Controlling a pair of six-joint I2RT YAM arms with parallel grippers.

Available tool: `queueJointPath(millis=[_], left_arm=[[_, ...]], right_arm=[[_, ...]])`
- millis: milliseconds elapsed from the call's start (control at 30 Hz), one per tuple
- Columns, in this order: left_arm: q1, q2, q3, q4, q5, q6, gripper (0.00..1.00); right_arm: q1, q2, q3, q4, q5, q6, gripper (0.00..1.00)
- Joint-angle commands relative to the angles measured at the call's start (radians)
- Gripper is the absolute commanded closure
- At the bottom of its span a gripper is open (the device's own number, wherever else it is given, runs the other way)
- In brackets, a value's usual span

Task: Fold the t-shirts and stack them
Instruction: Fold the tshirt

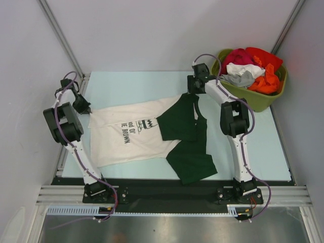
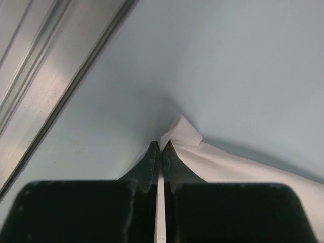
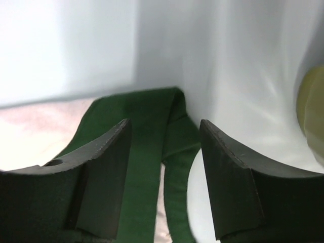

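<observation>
A cream-white t-shirt point(image 1: 129, 134) with black lettering lies spread on the pale blue table, its dark green sleeves and neckband at the right. My left gripper point(image 1: 87, 109) is at the white shirt's far left corner, shut on the cream cloth point(image 2: 182, 132), which shows pinched between the jaws. My right gripper point(image 1: 195, 91) is open above the same shirt's far green shoulder; in the right wrist view the green cloth point(image 3: 152, 147) lies between and below the spread fingers point(image 3: 109, 152), with no grip on it that I can see.
An olive-green tub point(image 1: 255, 98) at the back right holds red, white, grey and orange clothes point(image 1: 253, 68). Its rim shows at the right edge of the right wrist view point(image 3: 311, 111). A metal rail point(image 2: 45, 76) runs along the table's left edge.
</observation>
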Motion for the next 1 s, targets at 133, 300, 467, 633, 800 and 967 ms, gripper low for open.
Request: queueJointPath(millis=[133,300,467,633,800,967], left_arm=[[0.044,0.013,0.05,0.049,-0.057,-0.008,1.0],[0.057,0.021,0.053,0.052,-0.043,0.003,1.0],[0.058,0.021,0.042,0.06,-0.037,0.004,1.0],[0.061,0.022,0.039,0.067,-0.031,0.006,1.0],[0.063,0.037,0.048,0.077,-0.017,0.001,1.0],[0.064,0.053,0.059,0.138,0.058,-0.043,1.0]], right_arm=[[0.029,0.096,0.175,-0.039,0.028,-0.03,0.39],[0.035,0.128,0.197,-0.013,0.017,-0.054,0.4],[0.039,0.157,0.211,0.013,0.028,-0.057,0.44],[0.041,0.186,0.215,0.035,0.023,-0.059,0.5],[0.03,0.209,0.224,0.053,0.005,-0.033,0.85],[0.023,0.219,0.228,0.112,0.068,-0.007,1.0]])
